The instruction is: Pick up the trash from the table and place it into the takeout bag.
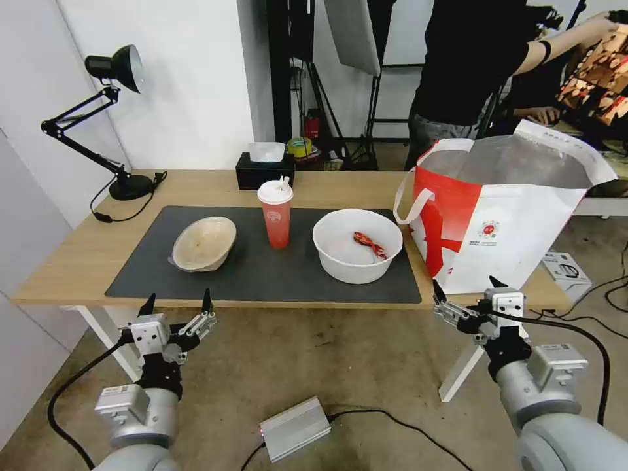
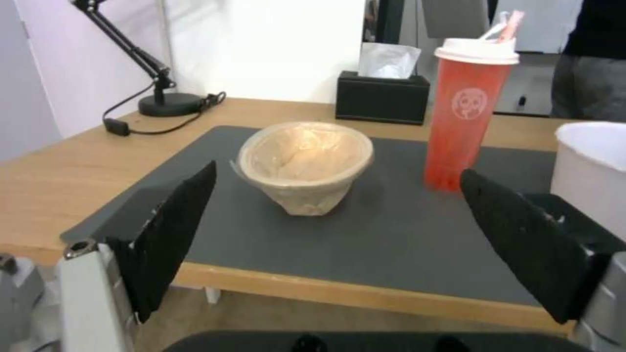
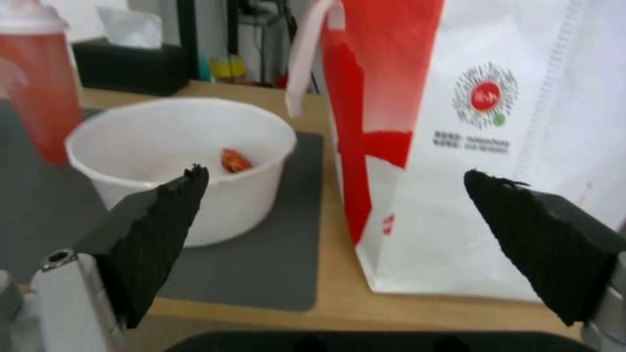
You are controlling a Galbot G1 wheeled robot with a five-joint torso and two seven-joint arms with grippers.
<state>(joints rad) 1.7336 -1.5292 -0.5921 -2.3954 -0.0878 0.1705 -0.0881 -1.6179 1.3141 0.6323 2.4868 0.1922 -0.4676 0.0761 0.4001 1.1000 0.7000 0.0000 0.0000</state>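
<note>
one counter (image 1: 78,261) carries one dark grey mat (image 1: 261,275). on the mat: two bowls, one beige pulp bowl (image 1: 203,243) and one white round bowl (image 1: 357,245) holding one red crumpled wrapper (image 1: 370,244), plus one red drink cup (image 1: 275,212) with one white lid. also one takeout bag (image 1: 517,222), one black tissue box (image 1: 264,171), one black desk lamp (image 1: 111,118). two tools: left tool (image 1: 176,307), right tool (image 1: 466,291).
</note>
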